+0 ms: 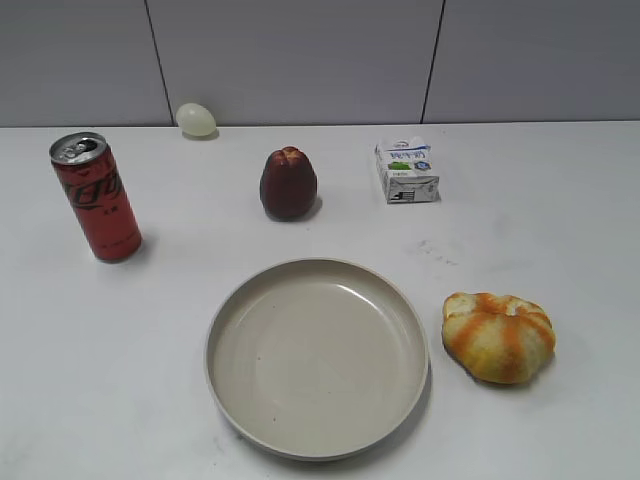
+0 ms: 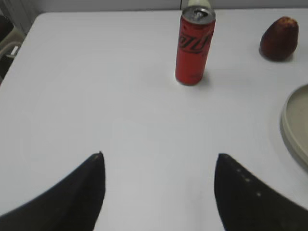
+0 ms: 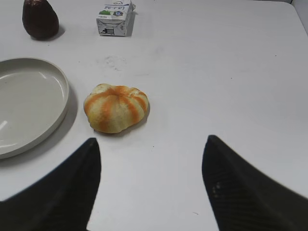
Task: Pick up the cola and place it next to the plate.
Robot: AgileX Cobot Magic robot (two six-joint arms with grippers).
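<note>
Judging the cola (image 1: 97, 198), upright at the plate's (image 1: 225, 310) 10 o'clock: rigid, smooth, tippy; grab mid-body with your left pincer (image 2: 159, 190), apart, empty, like the right (image 3: 151, 180).

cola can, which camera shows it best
The left wrist view: the cola stands upright straight ahead of the open left hand, lettering and whole body visible. The exterior view shows it smaller, at the table's left edge. The right wrist view misses it entirely.

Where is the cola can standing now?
In the exterior view the cola stands upright at the far left of the table, left of the dark red fruit and apart from the plate.
</note>
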